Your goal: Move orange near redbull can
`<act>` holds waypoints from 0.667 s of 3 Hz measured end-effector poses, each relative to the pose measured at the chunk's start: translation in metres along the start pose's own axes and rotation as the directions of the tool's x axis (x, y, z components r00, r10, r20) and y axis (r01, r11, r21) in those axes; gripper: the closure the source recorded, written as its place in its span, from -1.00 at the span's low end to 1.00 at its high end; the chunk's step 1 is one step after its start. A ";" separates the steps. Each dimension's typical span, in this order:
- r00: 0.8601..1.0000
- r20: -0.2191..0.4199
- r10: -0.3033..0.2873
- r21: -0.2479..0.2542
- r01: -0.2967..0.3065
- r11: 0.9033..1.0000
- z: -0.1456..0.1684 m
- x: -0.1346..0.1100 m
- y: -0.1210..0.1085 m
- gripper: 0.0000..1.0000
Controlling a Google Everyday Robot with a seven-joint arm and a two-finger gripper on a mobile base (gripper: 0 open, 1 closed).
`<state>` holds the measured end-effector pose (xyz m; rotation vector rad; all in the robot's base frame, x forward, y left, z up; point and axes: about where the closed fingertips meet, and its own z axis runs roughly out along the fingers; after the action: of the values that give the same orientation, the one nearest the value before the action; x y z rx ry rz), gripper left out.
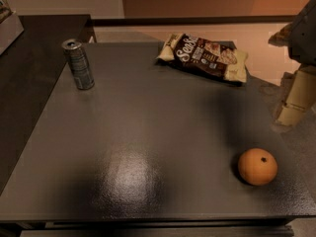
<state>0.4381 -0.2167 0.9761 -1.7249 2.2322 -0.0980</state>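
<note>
The orange [257, 166] is a small round fruit with a dark stem dot. It lies on the dark grey table [148, 132] near the front right corner. The redbull can [78, 64] is slim and silvery-grey. It stands upright at the table's back left, far from the orange. My gripper [295, 102] shows as cream and grey parts at the right edge of the camera view, past the table's right side. It is behind and above the orange, not touching it, and holds nothing that I can see.
A flat dark-and-cream snack bag [205, 57] lies at the table's back, right of centre. A darker counter [29, 68] adjoins the table on the left. An orange-toned wall and floor lie behind and to the right.
</note>
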 end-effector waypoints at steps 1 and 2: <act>1.000 0.000 0.000 0.000 0.000 1.000 0.000 0.000 0.000 -1.00; 1.000 0.025 -0.003 -0.010 0.003 1.000 0.005 0.005 0.005 -1.00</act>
<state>0.4337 -0.2199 0.9692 -1.7249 2.2163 -0.0665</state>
